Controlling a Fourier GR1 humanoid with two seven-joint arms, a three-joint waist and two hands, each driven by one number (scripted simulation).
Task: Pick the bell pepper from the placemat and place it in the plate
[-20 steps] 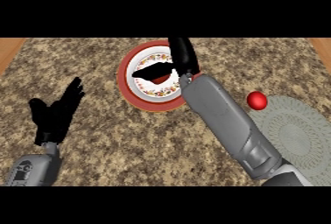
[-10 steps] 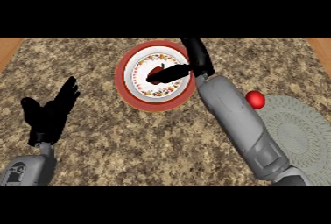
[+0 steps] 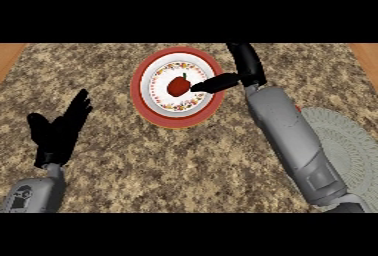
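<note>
The red bell pepper sits in the middle of the plate, which is white with a flowered ring and a red rim. My right hand hovers just right of the plate. Its fingers point straight away from me, and the thumb stretches left until its tip meets the pepper's right side. Nothing is curled round the pepper. The round grey placemat lies at the right, partly under my right forearm. My left hand rests open at the left, fingers up.
The speckled stone counter fills the view, with wooden strips at the far left and far right corners. My right forearm runs diagonally across the space between plate and placemat.
My right hand moved right off the plate's centre and opened, leaving the pepper lying on the plate. The forearm now covers a small red thing seen earlier at the placemat's edge.
</note>
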